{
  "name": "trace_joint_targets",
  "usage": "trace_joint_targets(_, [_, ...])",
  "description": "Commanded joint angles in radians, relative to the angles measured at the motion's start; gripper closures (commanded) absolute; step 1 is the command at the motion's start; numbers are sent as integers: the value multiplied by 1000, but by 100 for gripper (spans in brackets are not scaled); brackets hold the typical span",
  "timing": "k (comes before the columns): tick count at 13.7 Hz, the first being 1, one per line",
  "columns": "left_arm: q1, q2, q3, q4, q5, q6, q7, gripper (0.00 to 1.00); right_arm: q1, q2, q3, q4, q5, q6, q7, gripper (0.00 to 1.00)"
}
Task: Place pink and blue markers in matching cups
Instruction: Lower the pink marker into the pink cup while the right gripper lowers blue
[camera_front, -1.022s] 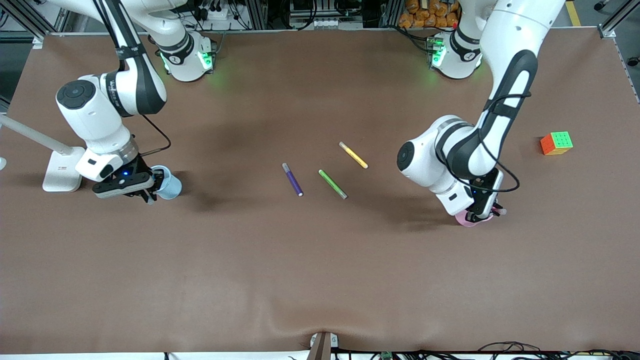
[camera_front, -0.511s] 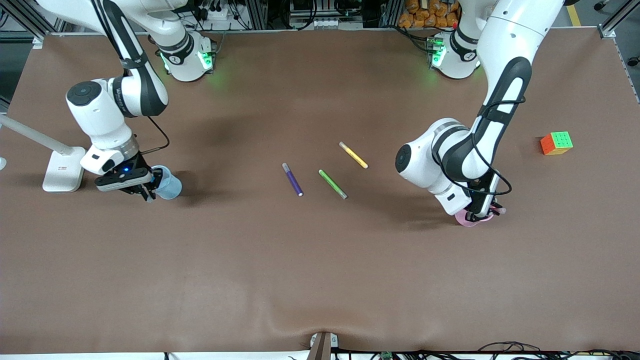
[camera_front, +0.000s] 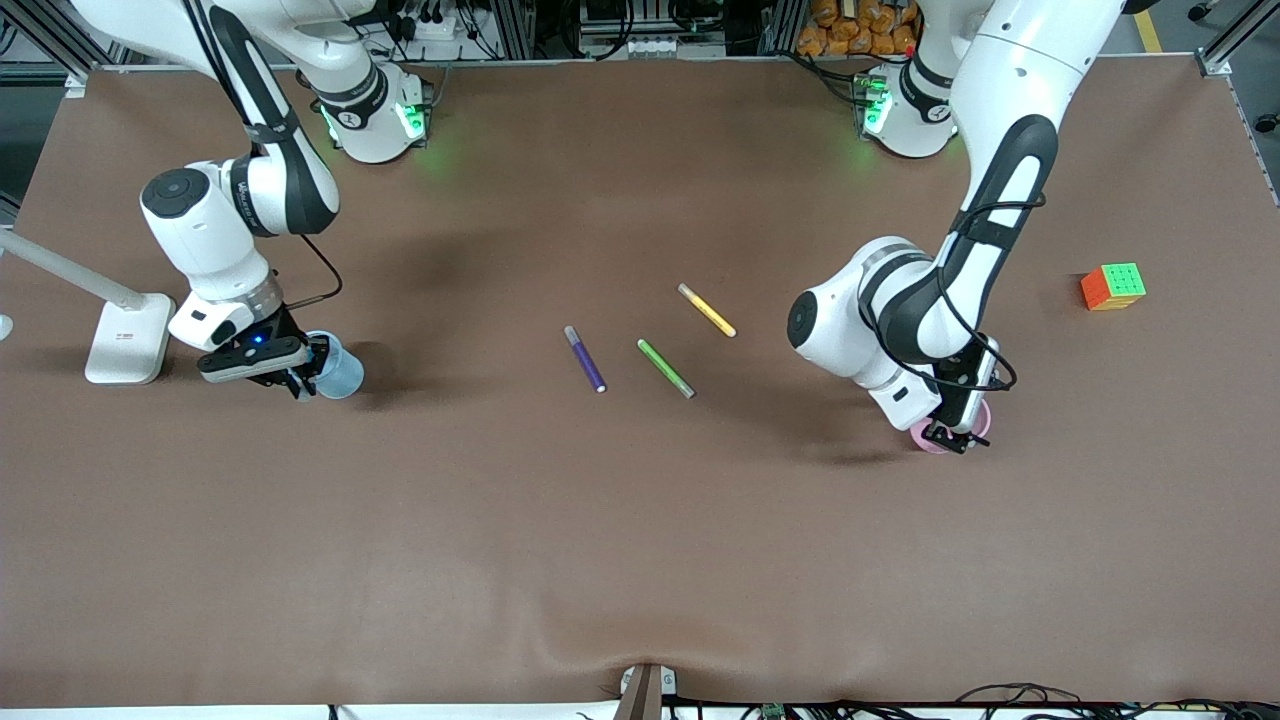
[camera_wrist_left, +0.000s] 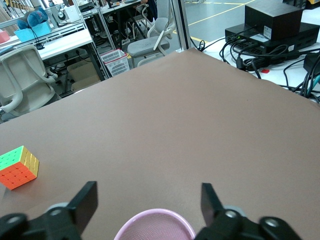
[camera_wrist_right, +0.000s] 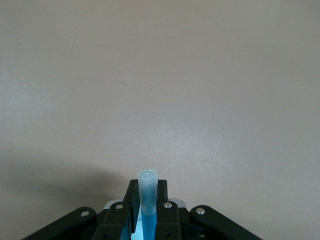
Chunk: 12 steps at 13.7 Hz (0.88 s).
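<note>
The pale pink mesh cup (camera_front: 935, 440) stands toward the left arm's end of the table, and its rim (camera_wrist_left: 155, 226) lies just under my left gripper (camera_front: 957, 432). That gripper (camera_wrist_left: 148, 195) is open with nothing between its fingers. The pink marker is hidden in every view. Toward the right arm's end stands the light blue cup (camera_front: 342, 370). My right gripper (camera_front: 300, 376) hangs at the cup's rim and is shut on the blue marker (camera_wrist_right: 148, 200). The marker's pale cap sticks out past the fingertips (camera_wrist_right: 133, 192).
In the middle of the table lie a dark purple pen (camera_front: 585, 358), a green pen (camera_front: 665, 368) and a yellow pen (camera_front: 707, 310). A colour cube (camera_front: 1112, 286) sits near the left arm's end of the table. A white lamp base (camera_front: 125, 338) stands beside the right gripper.
The left gripper has opened over the pink cup, and the pale cap that stuck out beside it is gone. The right arm shifted slightly at the blue cup, still gripping the blue marker.
</note>
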Motion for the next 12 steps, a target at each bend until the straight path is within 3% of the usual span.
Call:
trace_joint_targets(1, [-4,4,0,37,23,-25,40,0,-24,-7,14,-10,-19,12,13,0])
trace_joint_targets(5, [-1,-5,2,63,16,-30,135,0,-24,-30,17,26,-3,-36,20,0])
trace_joint_targets(7, [2,-7,2,89,14,-50,172,0,-21,-47,19,69,38,-126,104,0])
trace_joint_targets(10, [5,-8,0,142,-10,-80,258,0,-20,-44,19,228,116,-409,125,0])
trace_joint_targets(12, [6,-16,2,167,-35,-80,306,0,-26,-19,16,429,223,-685,125,0])
